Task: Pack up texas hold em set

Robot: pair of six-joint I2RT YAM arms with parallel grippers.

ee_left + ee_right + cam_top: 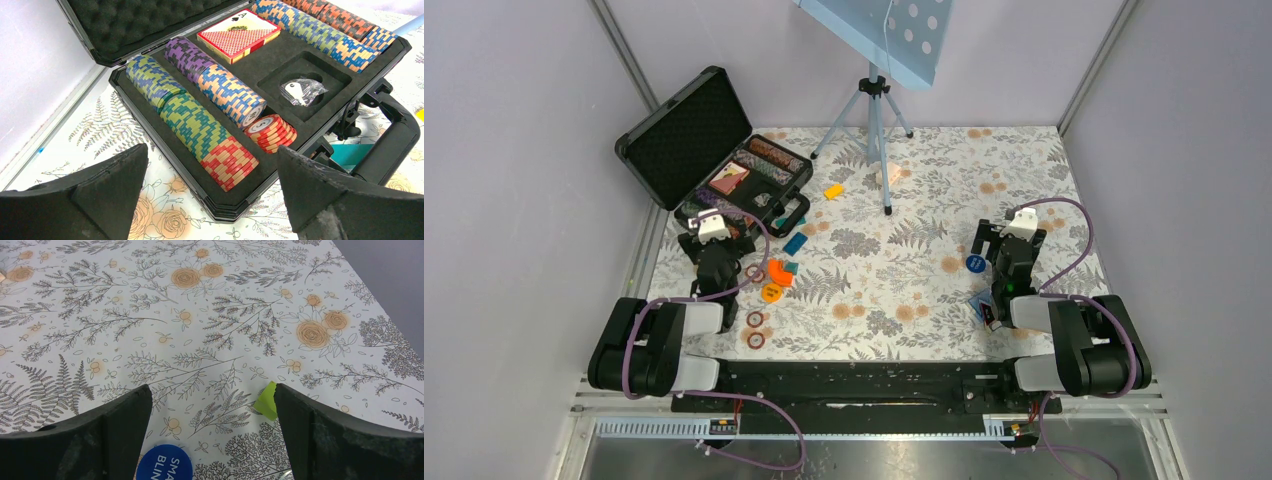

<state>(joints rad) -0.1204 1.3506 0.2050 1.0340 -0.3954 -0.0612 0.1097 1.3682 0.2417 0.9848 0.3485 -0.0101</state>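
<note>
The black briefcase (686,135) of the texas hold em set lies open at the back left, its foam lid propped up. Its tray (295,60) holds rows of striped chips (200,125), a red card deck (238,35), a short red chip stack (270,132) and a bagged key (302,91). My left gripper (212,150) hovers open just before the case's near corner (709,228). Four loose round chips (754,319) lie on the cloth by the left arm. My right gripper (212,390) is open over bare cloth, a blue round blind button (164,463) just below it.
An orange curved piece (778,270) and an orange disc (771,292) lie near the left gripper. A teal block (795,243) and a yellow block (833,190) sit by the case. A tripod (874,130) stands at the back. A bluish flat item (984,308) lies by the right arm.
</note>
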